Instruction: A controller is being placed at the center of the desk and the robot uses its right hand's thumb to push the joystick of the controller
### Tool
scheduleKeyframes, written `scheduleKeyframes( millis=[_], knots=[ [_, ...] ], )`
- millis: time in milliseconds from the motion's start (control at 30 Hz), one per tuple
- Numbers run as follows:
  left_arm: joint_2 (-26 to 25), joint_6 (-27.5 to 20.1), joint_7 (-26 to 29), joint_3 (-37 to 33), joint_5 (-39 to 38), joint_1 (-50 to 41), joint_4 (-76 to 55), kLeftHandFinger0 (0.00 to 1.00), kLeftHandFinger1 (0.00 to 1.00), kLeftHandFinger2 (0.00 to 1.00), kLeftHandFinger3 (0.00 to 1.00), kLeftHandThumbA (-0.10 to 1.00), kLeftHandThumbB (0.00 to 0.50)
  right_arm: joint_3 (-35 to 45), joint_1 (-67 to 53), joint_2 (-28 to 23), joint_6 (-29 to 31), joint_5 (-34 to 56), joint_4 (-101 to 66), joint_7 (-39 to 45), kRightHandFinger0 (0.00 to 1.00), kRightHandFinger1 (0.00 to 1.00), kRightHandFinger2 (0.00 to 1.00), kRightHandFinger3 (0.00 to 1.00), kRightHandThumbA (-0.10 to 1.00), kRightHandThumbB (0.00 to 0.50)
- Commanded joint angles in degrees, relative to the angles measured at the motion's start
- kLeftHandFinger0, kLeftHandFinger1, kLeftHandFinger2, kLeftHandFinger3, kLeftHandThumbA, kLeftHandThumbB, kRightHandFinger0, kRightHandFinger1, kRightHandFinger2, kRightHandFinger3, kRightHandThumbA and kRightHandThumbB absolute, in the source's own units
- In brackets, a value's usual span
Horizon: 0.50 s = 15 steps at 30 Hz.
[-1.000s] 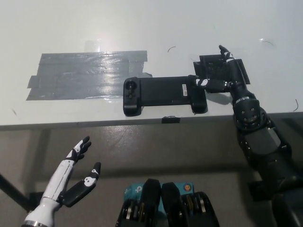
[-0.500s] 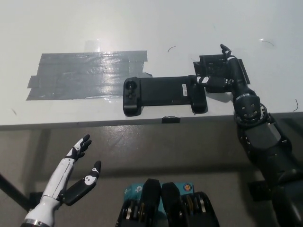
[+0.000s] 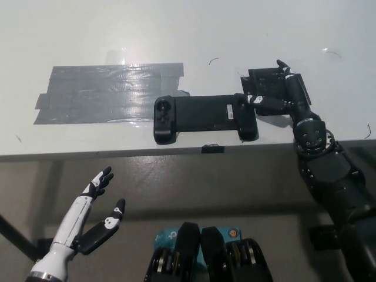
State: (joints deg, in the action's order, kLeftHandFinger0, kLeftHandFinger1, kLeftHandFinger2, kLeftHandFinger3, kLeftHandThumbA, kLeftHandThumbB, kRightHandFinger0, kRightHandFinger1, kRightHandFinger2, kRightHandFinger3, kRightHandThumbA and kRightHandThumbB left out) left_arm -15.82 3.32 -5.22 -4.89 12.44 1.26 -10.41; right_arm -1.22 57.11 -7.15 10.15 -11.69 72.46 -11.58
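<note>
At the desk's [image 3: 247,35] near edge, our black right hand [image 3: 271,94] is held edge-on over the surface with its fingers straight and together, holding nothing, its thumb [image 3: 257,100] stretched onto the right grip of the controller [image 3: 204,117]. The controller lies lengthwise along that edge, near its middle, just beside a broad patch of grey tape [image 3: 103,94] toward the far left. From this angle we cannot tell whether the thumb tip sits on the right joystick or only beside it. Our white left hand [image 3: 97,218] rests open below the desk's edge, clear of the work. The risk we see: the controller appears unfastened and close to the near edge, so a sideways thumb push could slide or twist the whole body instead of tilting the stick, even nudging it off.
</note>
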Motion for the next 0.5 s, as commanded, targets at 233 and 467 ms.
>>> scheduleKeyframes(
  millis=[233, 467],
  knots=[
    [-0.3, -1.2, -0.4, 0.7, -0.4, 0.9, -1.7, 1.0, 1.0, 1.0, 1.0, 0.55, 0.012, 1.5, 3.3, -2.8, 2.2, 1.5, -7.7, -2.6, 1.0, 1.0, 1.0, 1.0, 1.0, 0.306],
    [-0.6, -0.6, -0.6, 0.7, -0.1, 0.9, -1.9, 1.0, 1.0, 1.0, 1.0, 0.57, 0.015, 1.0, -0.7, -2.1, -1.1, 0.6, -30.2, 1.1, 1.0, 1.0, 1.0, 1.0, 1.0, 0.321]
  ],
)
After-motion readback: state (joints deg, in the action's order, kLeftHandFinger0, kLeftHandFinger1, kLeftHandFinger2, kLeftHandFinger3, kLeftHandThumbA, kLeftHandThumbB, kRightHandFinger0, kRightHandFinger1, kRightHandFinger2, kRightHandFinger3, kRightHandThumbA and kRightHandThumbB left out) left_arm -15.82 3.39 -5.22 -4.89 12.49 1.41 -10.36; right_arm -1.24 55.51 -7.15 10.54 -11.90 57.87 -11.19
